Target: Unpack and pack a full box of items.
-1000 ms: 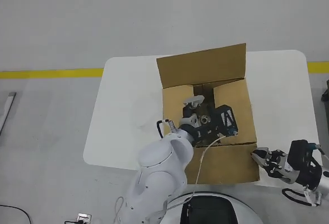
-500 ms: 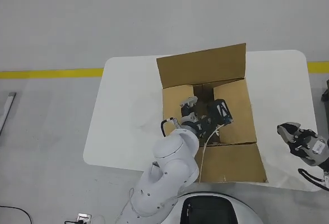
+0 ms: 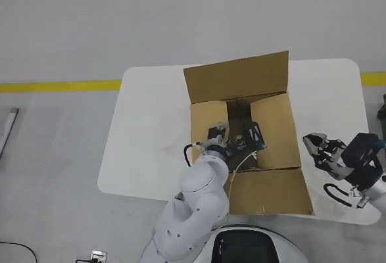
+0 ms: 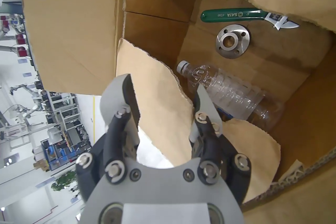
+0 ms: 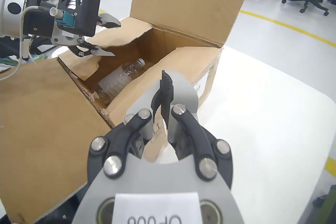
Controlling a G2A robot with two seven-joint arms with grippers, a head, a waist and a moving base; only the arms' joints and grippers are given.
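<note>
Left hand (image 4: pixel 162 86) straddles the torn flap (image 4: pixel 147 72) at 9 o'clock of the box (image 3: pixel 242 75). Right hand (image 5: pixel 168 88) sits off at 3 o'clock.

Left hand is wide open with nothing gripped. The flap edge sits between its fingers; can't tell if they touch it. My read is it's set up to fold that flap outward and clear the opening. Still inside on the box floor are the bottle (image 4: pixel 231 101), lying on its side right under the left hand, the flange (image 4: pixel 233 41) near its cap, and the wrench (image 4: pixel 236 15) beyond, its head half under the 3 o'clock flap (image 3: pixel 278 128). So unpacking hasn't begun. Right hand is closed and empty, over the tabletop (image 3: pixel 146 131) just outside the box wall, clear of the left arm. The two inner flaps narrow access, and the bottle looks slippery and crushable.
</note>
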